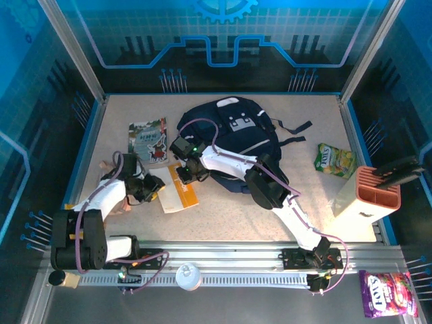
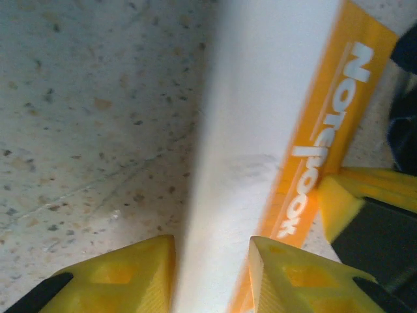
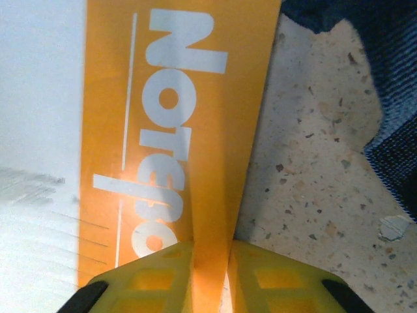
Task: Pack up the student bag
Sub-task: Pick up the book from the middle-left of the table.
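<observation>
The student bag (image 1: 233, 131), dark navy with a grey-white patch, lies at the table's middle back; its fabric shows at the right edge in the right wrist view (image 3: 388, 85). An orange and white notebook (image 1: 181, 192) lies in front of it to the left. My left gripper (image 1: 154, 187) has the notebook's white edge (image 2: 260, 130) filling the gap between its yellow fingers (image 2: 212, 244). My right gripper (image 1: 183, 169) pinches the orange cover edge (image 3: 169, 117) between its fingers (image 3: 210, 251). The right gripper's yellow finger (image 2: 361, 202) shows beside the notebook in the left wrist view.
An illustrated booklet (image 1: 149, 140) lies left of the bag. A green snack packet (image 1: 335, 160) and a white and orange holder (image 1: 368, 196) stand at the right. A white lid (image 1: 189, 275) rests on the near rail and a purple packet lies beyond it.
</observation>
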You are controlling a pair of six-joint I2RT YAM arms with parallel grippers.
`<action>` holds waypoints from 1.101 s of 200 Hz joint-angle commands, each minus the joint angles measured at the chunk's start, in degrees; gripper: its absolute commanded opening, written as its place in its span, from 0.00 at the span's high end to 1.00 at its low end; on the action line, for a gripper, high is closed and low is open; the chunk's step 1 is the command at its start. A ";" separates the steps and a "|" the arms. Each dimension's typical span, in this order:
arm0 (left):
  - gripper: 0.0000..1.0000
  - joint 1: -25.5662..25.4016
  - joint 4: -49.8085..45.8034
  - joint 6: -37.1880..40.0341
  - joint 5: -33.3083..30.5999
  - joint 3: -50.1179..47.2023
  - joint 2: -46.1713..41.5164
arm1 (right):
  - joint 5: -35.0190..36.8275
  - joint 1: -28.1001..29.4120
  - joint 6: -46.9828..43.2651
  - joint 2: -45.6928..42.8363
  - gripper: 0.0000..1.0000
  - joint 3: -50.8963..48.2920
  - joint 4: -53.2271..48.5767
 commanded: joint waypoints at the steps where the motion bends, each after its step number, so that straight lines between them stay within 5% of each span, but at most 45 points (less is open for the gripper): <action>1: 0.64 -0.25 -0.99 -1.14 -3.40 -1.11 0.64 | 3.07 0.68 0.07 3.93 0.81 0.12 -4.10; 35: 0.65 -0.27 -1.13 -0.88 -4.57 -1.44 1.72 | 3.59 0.66 0.07 4.63 0.81 0.74 -4.90; 79: 0.67 -0.24 4.09 0.13 2.90 -1.72 2.84 | 3.25 0.68 -0.01 4.73 0.82 0.90 -4.89; 131: 0.84 -0.23 -0.21 0.60 -0.14 -0.14 0.09 | 3.32 0.47 -0.28 3.44 0.81 0.71 -4.65; 174: 1.00 -0.29 -8.23 0.55 -7.15 2.97 -7.00 | 3.15 -1.35 0.44 -8.32 0.68 -5.21 1.33; 220: 1.00 -0.34 -7.71 -3.07 -4.15 7.85 -14.56 | -0.79 -4.33 2.28 -27.31 0.46 -22.33 20.53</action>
